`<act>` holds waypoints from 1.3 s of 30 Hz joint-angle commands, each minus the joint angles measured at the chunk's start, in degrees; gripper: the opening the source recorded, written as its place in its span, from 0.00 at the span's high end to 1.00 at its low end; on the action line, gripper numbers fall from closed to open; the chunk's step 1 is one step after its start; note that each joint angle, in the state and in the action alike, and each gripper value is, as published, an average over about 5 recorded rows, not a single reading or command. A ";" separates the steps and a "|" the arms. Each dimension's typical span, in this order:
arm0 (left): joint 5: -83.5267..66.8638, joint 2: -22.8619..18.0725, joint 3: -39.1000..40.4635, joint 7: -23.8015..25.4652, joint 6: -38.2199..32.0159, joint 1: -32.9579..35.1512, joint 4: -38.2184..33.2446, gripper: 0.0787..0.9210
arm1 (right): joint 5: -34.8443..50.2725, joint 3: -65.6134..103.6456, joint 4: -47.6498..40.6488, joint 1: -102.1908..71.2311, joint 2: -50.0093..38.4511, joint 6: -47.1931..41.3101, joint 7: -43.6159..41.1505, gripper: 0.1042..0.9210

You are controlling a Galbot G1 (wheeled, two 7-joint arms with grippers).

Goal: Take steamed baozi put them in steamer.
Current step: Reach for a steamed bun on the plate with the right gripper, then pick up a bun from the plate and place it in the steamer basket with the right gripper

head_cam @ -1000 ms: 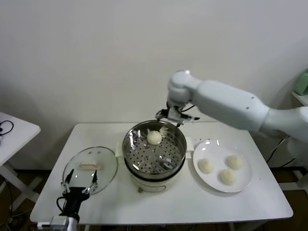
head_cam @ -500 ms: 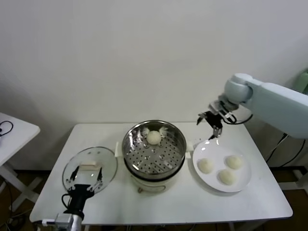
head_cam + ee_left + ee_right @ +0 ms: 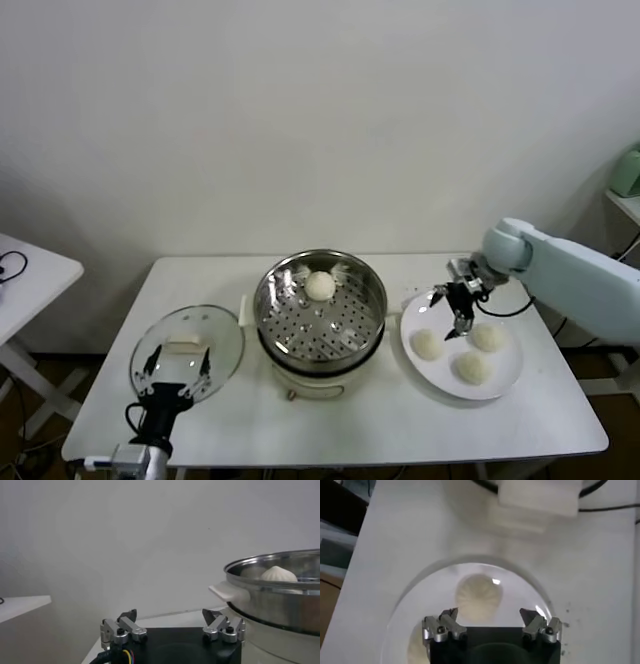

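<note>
A white desk holds a steel steamer at its centre, with 1 baozi on the far side of its perforated floor. To the right, a white plate carries 3 more baozi. The right claw hovers just above the plate, fingers apart, holding nothing. The left claw waits near the desk's near-left edge, over a glass lid, fingers apart.

Glass lid and white plate on white table
</note>
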 commanded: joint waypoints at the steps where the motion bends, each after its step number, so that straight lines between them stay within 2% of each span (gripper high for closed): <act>1: 0.06 0.00 0.14 0.00 0.07 -0.04 0.01 0.12 | -0.94 3.41 -4.64 -6.94 2.36 -1.74 0.64 0.12; 21: 0.12 -0.05 -0.06 -0.08 -0.16 0.09 0.45 0.12 | -1.55 4.27 -6.92 -7.46 5.15 -1.52 0.83 0.12; 29: 0.19 -0.16 -0.01 -0.14 -0.18 0.21 0.45 0.12 | -1.39 4.92 -7.40 -7.28 5.28 -1.45 0.68 0.26; 39: 0.27 -0.33 -0.01 -0.12 -0.35 0.40 0.55 0.12 | 0.55 4.91 -6.63 -5.74 4.31 -1.57 0.88 0.27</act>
